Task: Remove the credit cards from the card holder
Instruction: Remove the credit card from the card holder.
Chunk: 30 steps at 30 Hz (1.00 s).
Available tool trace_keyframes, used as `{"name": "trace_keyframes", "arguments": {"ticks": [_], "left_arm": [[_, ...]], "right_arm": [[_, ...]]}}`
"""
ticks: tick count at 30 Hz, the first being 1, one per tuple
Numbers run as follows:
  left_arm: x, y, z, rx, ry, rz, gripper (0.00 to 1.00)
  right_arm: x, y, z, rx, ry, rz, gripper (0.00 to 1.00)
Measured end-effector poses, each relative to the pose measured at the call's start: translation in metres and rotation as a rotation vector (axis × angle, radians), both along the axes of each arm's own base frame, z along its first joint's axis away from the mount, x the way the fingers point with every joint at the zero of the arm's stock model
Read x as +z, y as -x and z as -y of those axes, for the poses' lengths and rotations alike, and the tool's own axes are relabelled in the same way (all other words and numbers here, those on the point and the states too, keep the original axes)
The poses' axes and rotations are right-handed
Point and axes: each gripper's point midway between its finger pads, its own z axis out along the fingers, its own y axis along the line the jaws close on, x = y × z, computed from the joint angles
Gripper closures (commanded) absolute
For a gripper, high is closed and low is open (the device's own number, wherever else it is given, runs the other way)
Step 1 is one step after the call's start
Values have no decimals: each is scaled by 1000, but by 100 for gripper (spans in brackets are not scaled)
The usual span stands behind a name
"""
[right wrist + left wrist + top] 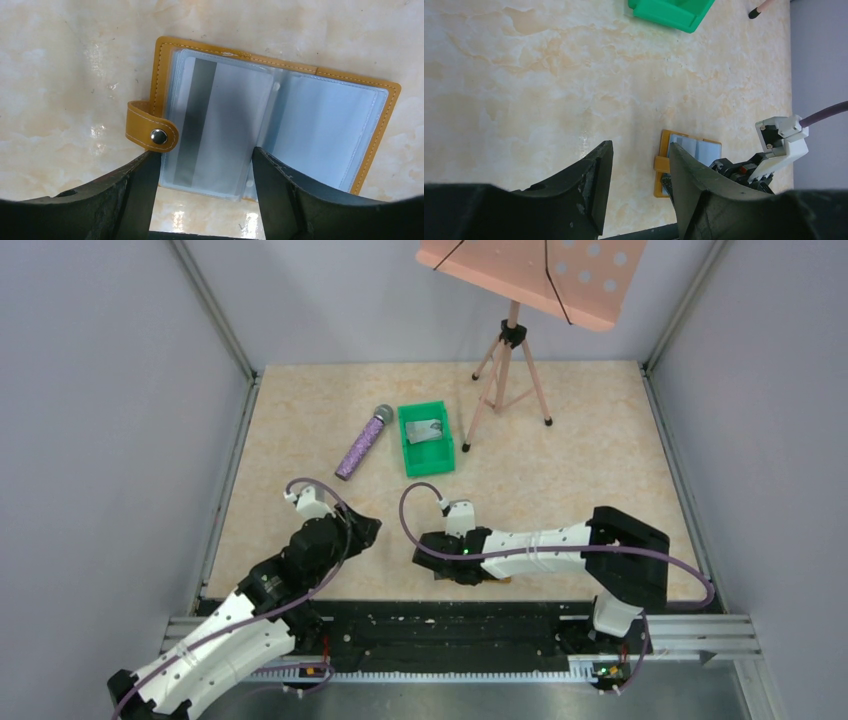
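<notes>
The card holder (280, 120) lies open and flat on the table (600, 440), close to the near edge and about midway along it. The outside is mustard-tan leather with pale stitching along the border. Inside are clear, blue-grey plastic sleeves, one page on each side of the fold. A short leather tab (151, 132) with a round metal snap sticks out from its left side in the right wrist view. The left page holds one silvery-grey card (220, 125) with a darker stripe running down it. The right page looks pale and plain, and I cannot tell whether anything is in it.

The right gripper (204, 152) hangs at a slant over the holder with its jaws apart. One black finger sits by the tab and the other near the fold, so the carded page shows between them. Whether the tips touch the plastic cannot be told. From above, the arm hides nearly all of the holder.

The left gripper (639, 145) is to the left of the holder, over bare table, with its jaws spread and nothing between them.

Further back, near the middle of the table, is a green bin (427, 438) with a silvery card (427, 429) lying in it. Just left of the bin, a purple glittery microphone (362, 443) lies at a slant. Right of the bin, towards the far edge, stands a pink tripod stand (510, 370) with a perforated pink top.
</notes>
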Motion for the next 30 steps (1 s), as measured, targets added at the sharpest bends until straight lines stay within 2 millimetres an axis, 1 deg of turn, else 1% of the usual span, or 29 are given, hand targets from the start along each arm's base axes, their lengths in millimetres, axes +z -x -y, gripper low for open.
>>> {"name": "trace_keyframes", "arguments": {"ticks": [5, 12, 19, 24, 27, 30], "left_arm": [[-8, 1, 1, -5, -17, -22, 50], [-23, 2, 6, -29, -36, -64, 50], [-26, 3, 20, -83, -13, -84, 50], [-32, 4, 30, -120, -6, -109, 50], [-34, 5, 40, -163, 13, -117, 50], [-36, 7, 57, -234, 43, -132, 51]], "right_arm": [[0, -1, -1, 0, 7, 3, 42], [1, -3, -2, 7, 5, 17, 43], [8, -3, -3, 30, -62, 41, 44], [10, -2, -10, 47, -125, 45, 44], [6, 0, -7, 55, -172, 33, 46], [6, 0, -3, 60, -235, 40, 46]]}}
